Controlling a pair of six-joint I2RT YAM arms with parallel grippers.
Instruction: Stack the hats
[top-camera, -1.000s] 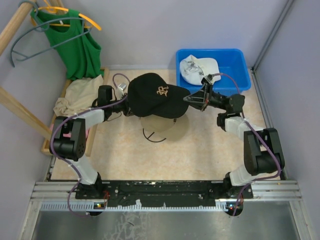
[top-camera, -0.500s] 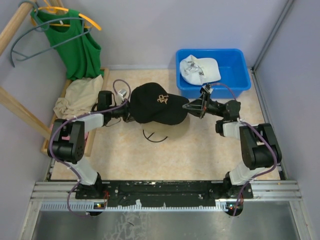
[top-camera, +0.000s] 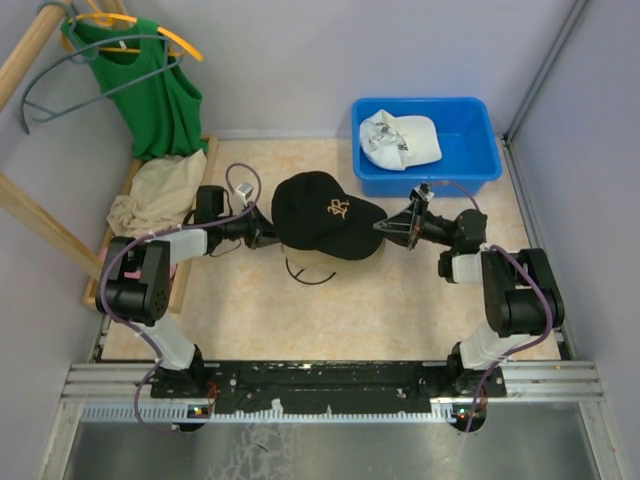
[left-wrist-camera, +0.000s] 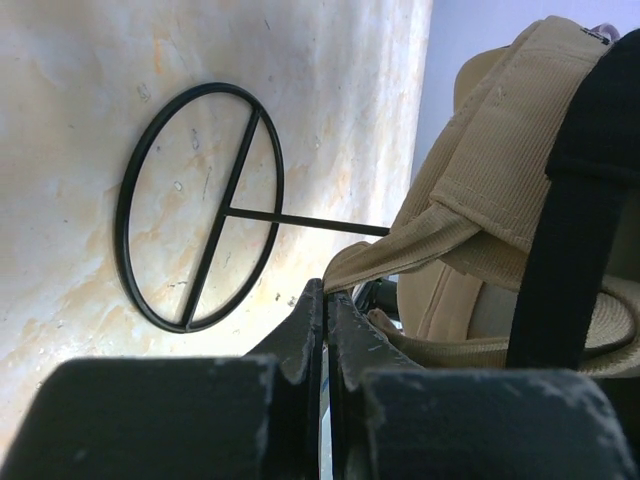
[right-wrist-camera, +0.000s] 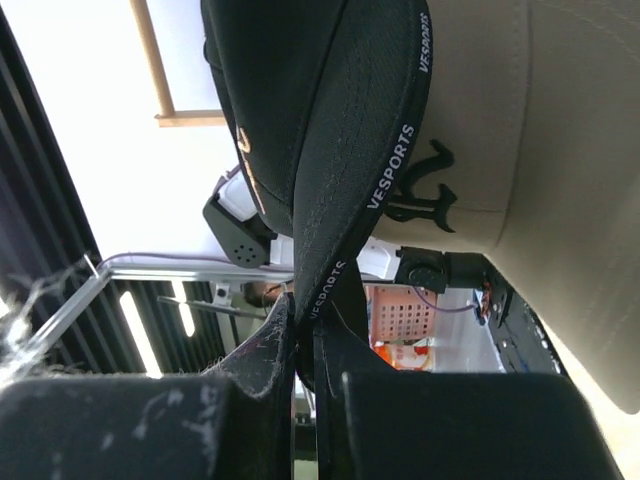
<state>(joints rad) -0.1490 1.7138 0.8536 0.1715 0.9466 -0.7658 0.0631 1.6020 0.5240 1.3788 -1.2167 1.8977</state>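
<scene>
Down and toward the right the black cap (top-camera: 325, 212) has come since a second ago: it hung higher and nearer the back wall then, and now it sits low over the tan cap (top-camera: 312, 262), whose brim shows from under its near edge

Both arms meet at it. The right gripper (top-camera: 383, 228) has its jaws pinched on the edge of the black brim, as its wrist view shows, with the tan crown and its logo close alongside. The left gripper (top-camera: 268, 238) is at the back of the caps with its jaws pressed together. Its wrist view shows a tan strap ending right at the fingertips and a black strap further off. Whether any fabric is caught between them I cannot tell

As for progress, I judge the stack about half built: black is going onto tan but is not yet let go, and it looks tilted rather than settled. Only one tan cap can be made out for certain. A second may lie under the pile, hidden

The blue bin (top-camera: 468, 150) at the back right holds the white cap (top-camera: 400, 138), crumpled in its left half and well apart from the stack. Nothing else shows in the bin. That cap is left to fetch

A wire ring (left-wrist-camera: 200, 205) on the table is the foot of a stand whose post rises to the tan cap
</scene>
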